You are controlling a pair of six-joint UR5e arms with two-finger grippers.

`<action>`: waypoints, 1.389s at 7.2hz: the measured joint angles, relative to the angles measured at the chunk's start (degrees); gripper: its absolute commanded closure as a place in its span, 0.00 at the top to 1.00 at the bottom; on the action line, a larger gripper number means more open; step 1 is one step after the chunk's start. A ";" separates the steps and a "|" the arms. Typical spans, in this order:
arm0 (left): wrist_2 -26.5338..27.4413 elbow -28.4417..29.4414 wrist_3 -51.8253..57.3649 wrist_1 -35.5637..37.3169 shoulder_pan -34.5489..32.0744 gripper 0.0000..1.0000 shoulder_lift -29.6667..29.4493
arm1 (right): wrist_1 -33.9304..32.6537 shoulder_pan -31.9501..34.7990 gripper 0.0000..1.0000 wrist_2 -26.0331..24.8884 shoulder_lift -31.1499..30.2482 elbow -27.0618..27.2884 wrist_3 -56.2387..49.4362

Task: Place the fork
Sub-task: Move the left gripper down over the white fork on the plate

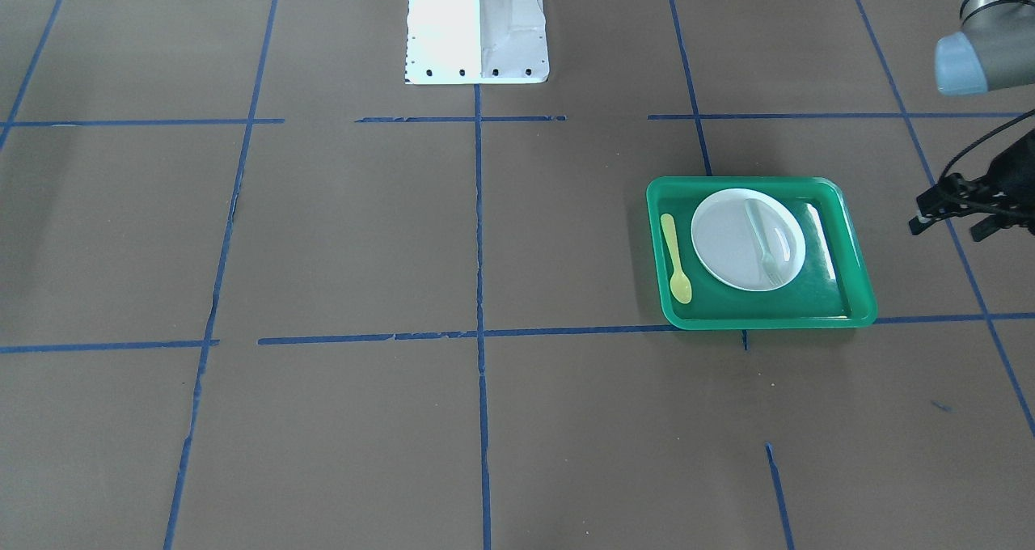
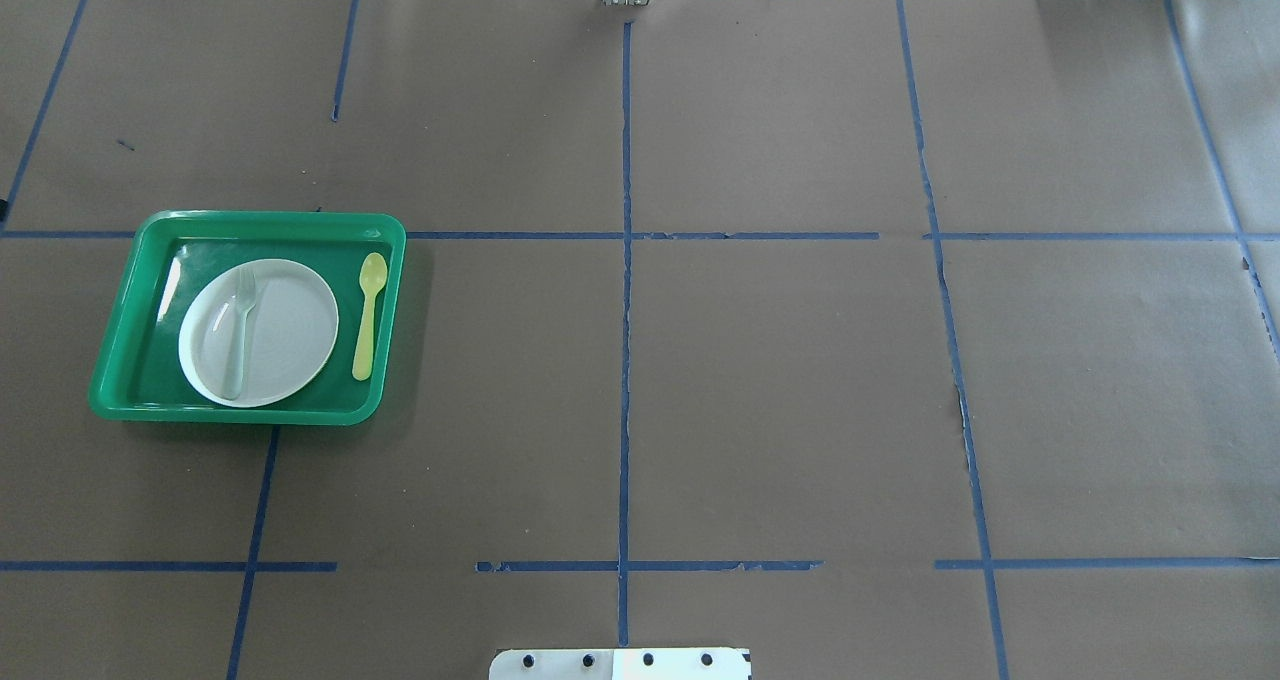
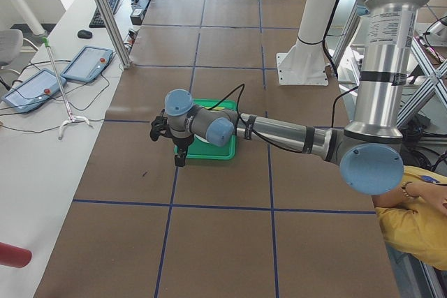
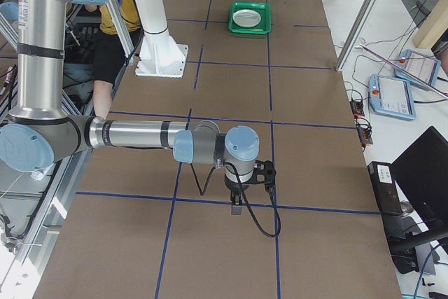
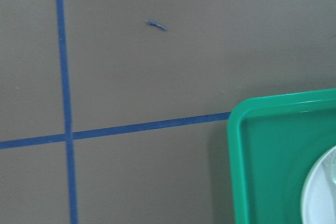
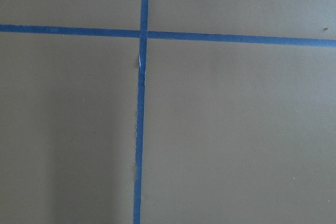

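The pale translucent fork (image 1: 764,243) lies on the white plate (image 1: 728,243) inside the green tray (image 1: 760,321). The overhead view shows the same fork (image 2: 240,330), plate (image 2: 290,330) and tray (image 2: 270,218). A yellow spoon (image 2: 368,315) lies in the tray beside the plate. My left gripper (image 1: 946,228) is open and empty, hovering just outside the tray's end; it also shows in the exterior left view (image 3: 167,146). The left wrist view shows a tray corner (image 5: 262,156). My right gripper (image 4: 252,190) hangs over bare table far from the tray; it is open.
The white robot base (image 1: 477,24) stands at the table's middle on the robot's side. Blue tape lines (image 2: 625,360) cross the brown table cover. An operator in yellow (image 3: 412,221) sits beside the table by the left arm.
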 measured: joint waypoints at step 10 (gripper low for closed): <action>9.13 3.99 -22.42 -6.15 17.98 0.74 -5.43 | 0.00 0.00 1.00 0.00 0.00 0.00 -0.04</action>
